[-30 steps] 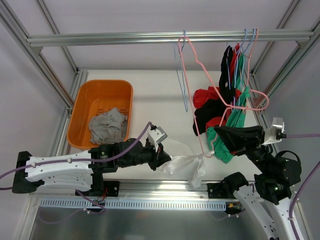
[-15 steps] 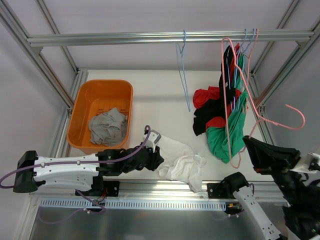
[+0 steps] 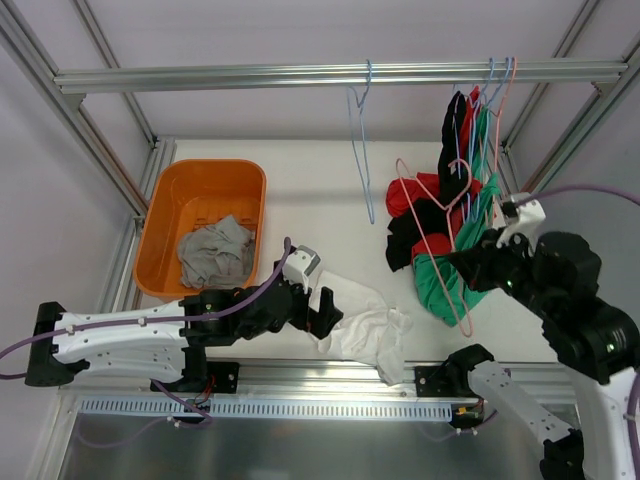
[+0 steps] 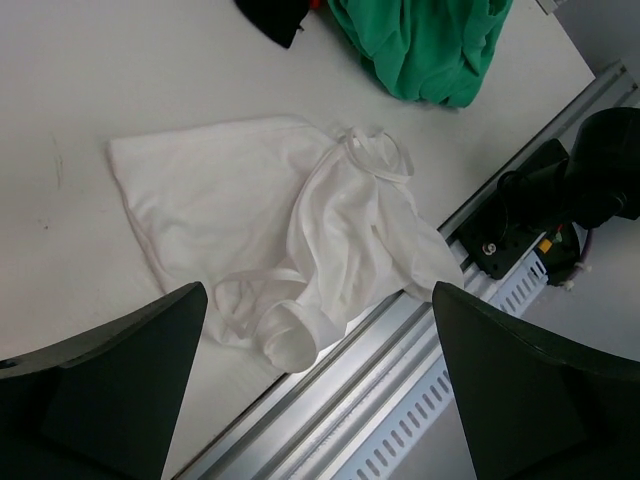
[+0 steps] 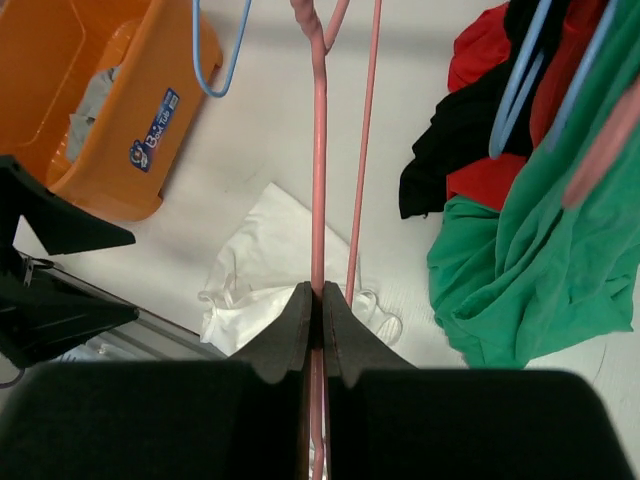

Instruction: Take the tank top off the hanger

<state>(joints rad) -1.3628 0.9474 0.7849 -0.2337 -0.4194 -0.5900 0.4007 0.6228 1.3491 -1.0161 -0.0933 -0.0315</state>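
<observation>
The white tank top (image 3: 362, 322) lies crumpled on the table by its near edge, free of any hanger; it also shows in the left wrist view (image 4: 270, 225) and the right wrist view (image 5: 262, 262). My left gripper (image 3: 322, 308) hangs just above it, open, jaws wide apart with nothing between them (image 4: 318, 292). The bare pink hanger (image 3: 440, 206) is off the rail and up in the air in front of the hung clothes. My right gripper (image 3: 472, 266) is shut on its wire (image 5: 317, 296), and the pink hanger (image 5: 318, 150) runs straight up from the jaws.
An orange basket (image 3: 160, 205) with a grey cloth (image 3: 215, 252) stands at the left. A bare blue hanger (image 3: 364, 150) hangs from the top rail (image 3: 300, 76). Black, red and green garments (image 3: 450, 255) hang at the right. An aluminium frame rail (image 4: 400, 370) borders the table's near edge.
My left gripper opened and let go of the white tank top, which now rests on the table. My right arm swung the pink hanger out to the right, then back before the hung clothes.
</observation>
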